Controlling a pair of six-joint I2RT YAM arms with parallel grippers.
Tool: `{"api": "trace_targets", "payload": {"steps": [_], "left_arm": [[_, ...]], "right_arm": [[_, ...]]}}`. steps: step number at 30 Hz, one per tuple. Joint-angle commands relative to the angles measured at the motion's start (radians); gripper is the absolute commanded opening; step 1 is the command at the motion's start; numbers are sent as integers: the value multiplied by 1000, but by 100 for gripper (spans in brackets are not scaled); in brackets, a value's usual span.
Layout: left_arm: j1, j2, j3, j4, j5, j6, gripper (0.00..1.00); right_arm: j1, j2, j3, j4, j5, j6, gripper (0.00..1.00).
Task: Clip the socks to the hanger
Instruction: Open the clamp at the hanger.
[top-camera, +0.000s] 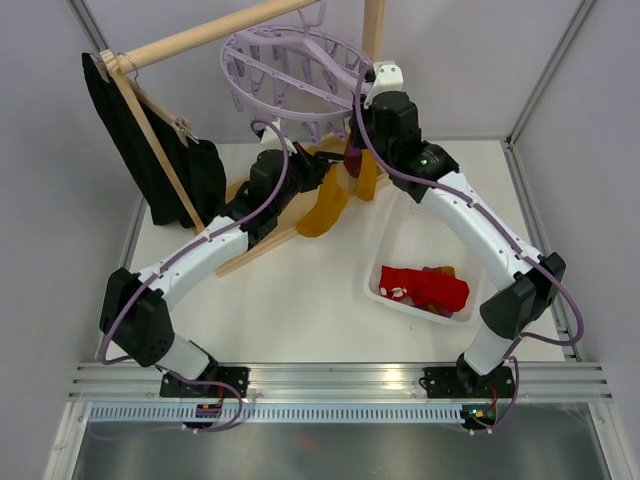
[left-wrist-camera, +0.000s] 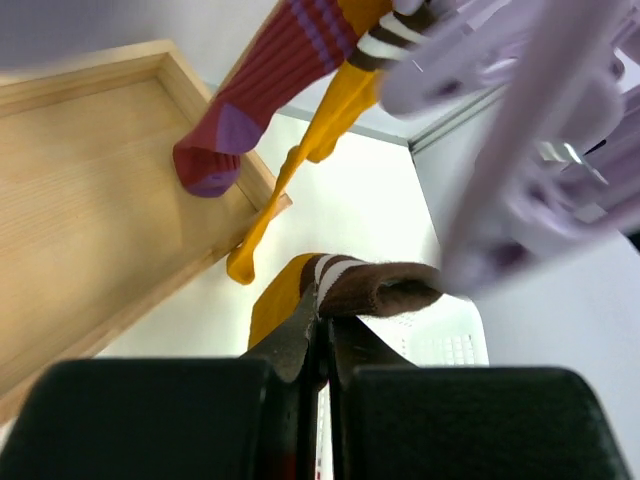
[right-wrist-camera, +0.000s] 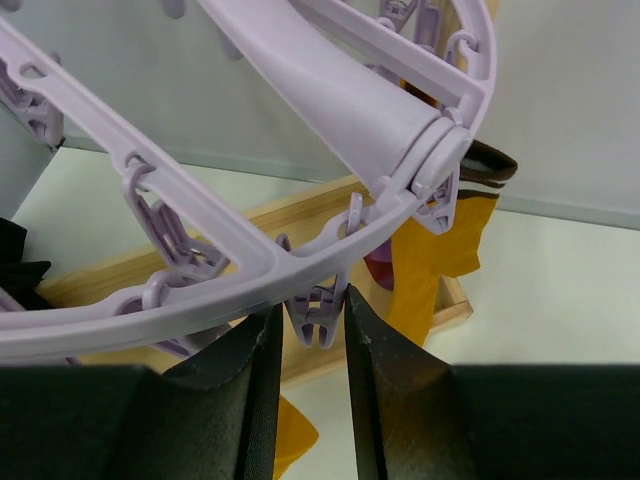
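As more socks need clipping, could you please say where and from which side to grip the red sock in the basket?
Come from straight above: the white basket is open-topped and its walls block the sides. Pinch the red sock at its bunched middle, away from the rim.

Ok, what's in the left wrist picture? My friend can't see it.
The left gripper pinches the brown, white-striped cuff of a mustard-yellow sock beside the blurred lavender plastic clip hanger. A maroon sock with a purple toe and a second yellow sock hang near a pale wooden frame.
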Motion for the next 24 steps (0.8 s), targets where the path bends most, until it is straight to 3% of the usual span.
{"api": "trace_targets", "payload": {"steps": [1, 5, 24], "left_arm": [[-5, -54, -11, -14, 50, 38, 2], [-6, -56, -20, -8, 53, 26, 2], [-15, 19, 23, 45, -65, -141, 2]], "right_arm": [[-30, 16, 54, 27, -115, 41, 0], [-47, 31, 65, 38, -176, 56, 0], [-52, 13, 31, 86, -196, 49, 0]]}}
